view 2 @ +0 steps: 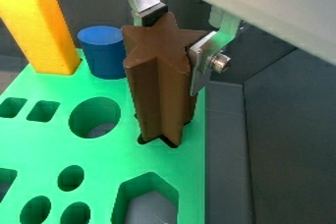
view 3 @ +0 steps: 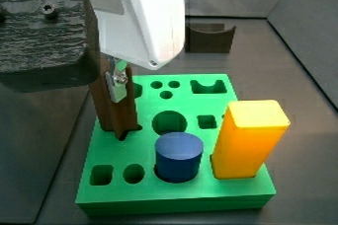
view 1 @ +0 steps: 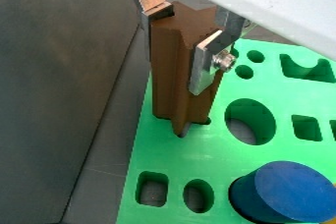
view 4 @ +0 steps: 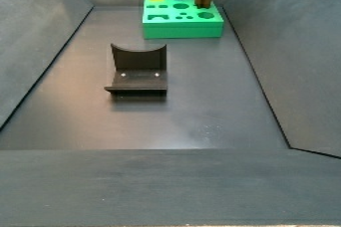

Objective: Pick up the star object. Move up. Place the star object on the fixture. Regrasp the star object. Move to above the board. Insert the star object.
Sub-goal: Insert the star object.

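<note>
The hand (view 2: 178, 51) is clamped on the star object (view 2: 160, 81), upright at the board (view 1: 262, 159). Slight rotational misalignment could jam its points against the cut-out edges.

Brown star object (view 2: 160, 81) upright in hand (view 2: 178, 56), lower end on green board (view 2: 53, 159)

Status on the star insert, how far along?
Done: the brown wooden star prism is off the dark notched fixture, which sits empty. In hand: the gripper holds it upright, lower end at the bright green board. Left: seating it fully and releasing.
</note>
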Controlling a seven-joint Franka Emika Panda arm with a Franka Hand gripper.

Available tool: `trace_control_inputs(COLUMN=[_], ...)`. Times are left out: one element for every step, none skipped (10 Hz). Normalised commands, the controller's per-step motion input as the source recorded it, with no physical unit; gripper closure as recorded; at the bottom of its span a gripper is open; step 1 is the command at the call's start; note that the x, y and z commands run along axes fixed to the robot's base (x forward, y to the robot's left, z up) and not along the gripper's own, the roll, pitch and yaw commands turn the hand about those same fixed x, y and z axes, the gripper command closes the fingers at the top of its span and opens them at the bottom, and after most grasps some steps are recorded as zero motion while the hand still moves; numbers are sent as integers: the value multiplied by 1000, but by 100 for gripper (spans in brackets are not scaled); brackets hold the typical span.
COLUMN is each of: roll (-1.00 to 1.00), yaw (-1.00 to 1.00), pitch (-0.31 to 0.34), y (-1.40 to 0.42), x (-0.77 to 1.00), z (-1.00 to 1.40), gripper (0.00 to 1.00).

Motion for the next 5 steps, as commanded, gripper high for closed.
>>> trace_control_inputs(roll=[-10,-13,0,-16,0], yaw=[-40,0,0,-49,-63], pitch=[-67,-79,-64,-64,-26], y=[-71,-54,-77,-103,-71], x=[0,71,94,71,103], z=[-157,-206,-200,-154,-111], gripper=[100,100,100,100,100])
